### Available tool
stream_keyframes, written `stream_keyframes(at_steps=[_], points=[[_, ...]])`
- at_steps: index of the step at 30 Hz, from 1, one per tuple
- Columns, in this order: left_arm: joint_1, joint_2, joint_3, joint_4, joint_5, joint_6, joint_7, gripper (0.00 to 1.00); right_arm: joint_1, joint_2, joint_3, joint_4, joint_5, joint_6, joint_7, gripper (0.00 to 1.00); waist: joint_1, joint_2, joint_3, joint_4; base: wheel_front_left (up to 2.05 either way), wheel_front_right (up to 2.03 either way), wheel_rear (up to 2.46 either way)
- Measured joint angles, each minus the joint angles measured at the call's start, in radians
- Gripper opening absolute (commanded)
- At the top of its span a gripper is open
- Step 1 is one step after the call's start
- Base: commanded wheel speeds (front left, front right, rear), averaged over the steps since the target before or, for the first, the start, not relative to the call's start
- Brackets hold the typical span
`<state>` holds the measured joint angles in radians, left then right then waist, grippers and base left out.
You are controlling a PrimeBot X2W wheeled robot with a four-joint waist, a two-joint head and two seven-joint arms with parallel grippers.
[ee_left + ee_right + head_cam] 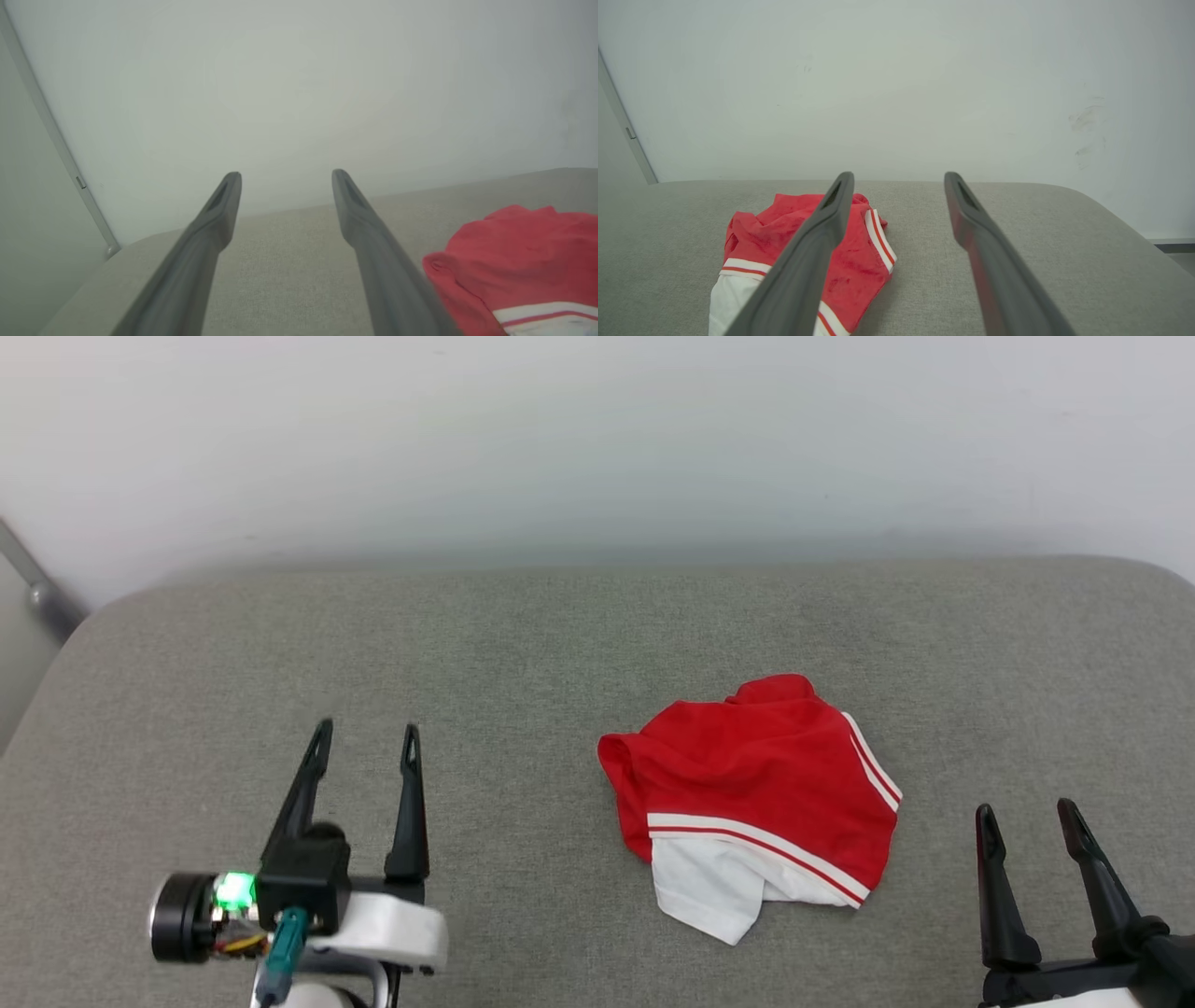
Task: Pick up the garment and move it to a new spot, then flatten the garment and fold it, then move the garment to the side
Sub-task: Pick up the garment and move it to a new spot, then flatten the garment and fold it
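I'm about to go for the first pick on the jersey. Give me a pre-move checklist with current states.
1. Left pincer open, holding nothing: ok.
2. Right pincer open, holding nothing: ok.
3. Red jersey T-shirt lies crumpled between them, touched by neither: ok.
4. T-shirt wholly on the grey padded surface, away from its edges: ok.
5. Collar position in the heap: cannot tell.

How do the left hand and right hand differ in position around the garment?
The left hand sits farther from the garment; the right hand is nearer. The left hand reaches higher up the head view than the right hand. Both are open, empty and clear of it.
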<state>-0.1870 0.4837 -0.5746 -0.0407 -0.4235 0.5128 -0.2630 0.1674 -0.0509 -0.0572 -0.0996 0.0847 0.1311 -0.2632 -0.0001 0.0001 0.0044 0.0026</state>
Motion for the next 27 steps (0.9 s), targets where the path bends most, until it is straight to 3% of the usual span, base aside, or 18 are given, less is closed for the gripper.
stream_keyframes(at_steps=[5,15,27], points=[[0.093,-0.061,0.088,0.004,0.049,-0.043,0.0,1.0,0.006,0.0,-0.002,0.007,0.014,0.0,0.0,1.0,0.0,0.0,-0.012,0.003,0.0,0.0,0.0],[0.221,-0.179,0.225,0.031,0.15,-0.171,0.0,1.0,0.039,0.0,-0.003,0.022,0.05,0.0,0.0,1.0,0.0,0.0,-0.036,0.013,0.0,0.0,0.0],[0.287,-0.275,0.339,0.049,0.237,-0.293,0.0,1.0,0.072,0.0,0.006,0.03,0.073,0.0,0.0,1.0,0.0,0.0,-0.05,0.022,0.0,0.0,0.0]])
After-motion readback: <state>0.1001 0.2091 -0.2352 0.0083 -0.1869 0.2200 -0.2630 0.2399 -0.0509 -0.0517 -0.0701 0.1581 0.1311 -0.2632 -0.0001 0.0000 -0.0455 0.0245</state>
